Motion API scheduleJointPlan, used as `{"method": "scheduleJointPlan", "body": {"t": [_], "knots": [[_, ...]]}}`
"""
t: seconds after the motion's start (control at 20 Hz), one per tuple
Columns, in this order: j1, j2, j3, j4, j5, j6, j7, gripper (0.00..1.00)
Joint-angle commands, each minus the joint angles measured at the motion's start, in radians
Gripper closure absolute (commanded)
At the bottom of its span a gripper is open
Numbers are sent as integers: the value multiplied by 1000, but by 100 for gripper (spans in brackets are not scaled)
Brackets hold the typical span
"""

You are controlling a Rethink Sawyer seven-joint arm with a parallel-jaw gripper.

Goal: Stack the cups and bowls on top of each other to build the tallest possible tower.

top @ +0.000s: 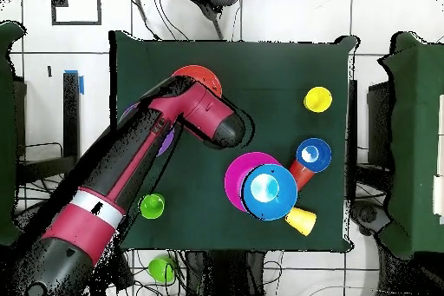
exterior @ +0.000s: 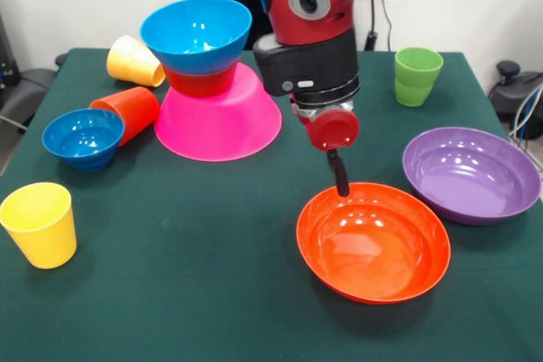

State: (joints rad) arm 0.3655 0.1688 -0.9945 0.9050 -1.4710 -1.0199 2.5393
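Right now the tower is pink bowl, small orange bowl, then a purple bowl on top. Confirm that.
Not quite. The top bowl is the medium blue bowl, not purple. The front view shows it above the small orange bowl on the large pink bowl; the purple bowl sits apart.

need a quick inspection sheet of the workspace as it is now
surface: green cloth table, no spills seen
tower: pink bowl upside down as base, small orange bowl on it, blue bowl upright on top
loose bowls: small blue bowl, wide orange bowl, purple bowl, all upright
cups: yellow cup and green cup upright; orange cup and second yellow cup on their sides
clutter: nothing seen
gripper: gripper at the wide orange bowl's far rim; open or shut unclear
cables: some at the right edge
surroundings: white wall, tiled floor
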Motion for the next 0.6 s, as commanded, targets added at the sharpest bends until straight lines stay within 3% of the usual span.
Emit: {"method": "scheduleJointPlan", "body": {"t": [0.05, 0.6], "knots": [[6, 88, 116, -38, -41, 47, -54, 0], [11, 84, 120, -27, -27, 43, -76, 0]]}}
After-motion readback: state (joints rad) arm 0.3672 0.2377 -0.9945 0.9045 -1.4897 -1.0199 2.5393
